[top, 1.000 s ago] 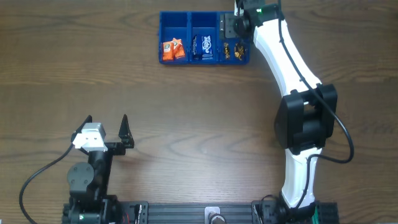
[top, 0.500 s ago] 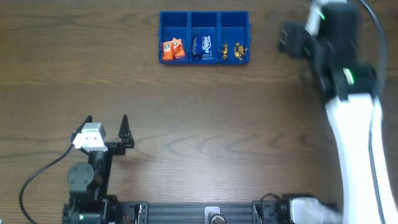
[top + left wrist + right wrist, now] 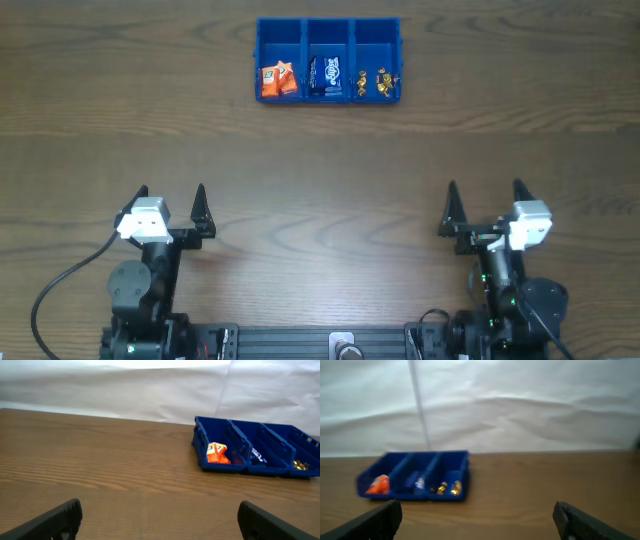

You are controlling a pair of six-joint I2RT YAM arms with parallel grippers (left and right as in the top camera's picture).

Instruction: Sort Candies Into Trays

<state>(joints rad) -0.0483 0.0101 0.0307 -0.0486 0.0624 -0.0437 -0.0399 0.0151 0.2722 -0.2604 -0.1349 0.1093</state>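
My L gripper (image 3: 170, 195) & R gripper (image 3: 483, 190) sit by their bases, fingers apart, empty, far from blue 3-bin tray (image 3: 280, 40) w/ orange packs (image 3: 277, 80), blue-wrapped candy (image 3: 326, 76), gold candies (image 3: 380, 83): prob light, crinkly, slippery, so pinch mid-body.

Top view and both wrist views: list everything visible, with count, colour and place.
tray: 1, blue, three compartments, at the far middle of the table
orange candies: about 2, orange, left compartment
blue candies: count unclear, blue, middle compartment
gold candies: several, gold, right compartment
table: 1, brown wood, under everything
backdrop: white, behind the table
left gripper: 1, black, open, near edge on the left
right gripper: 1, black, open, near edge on the right
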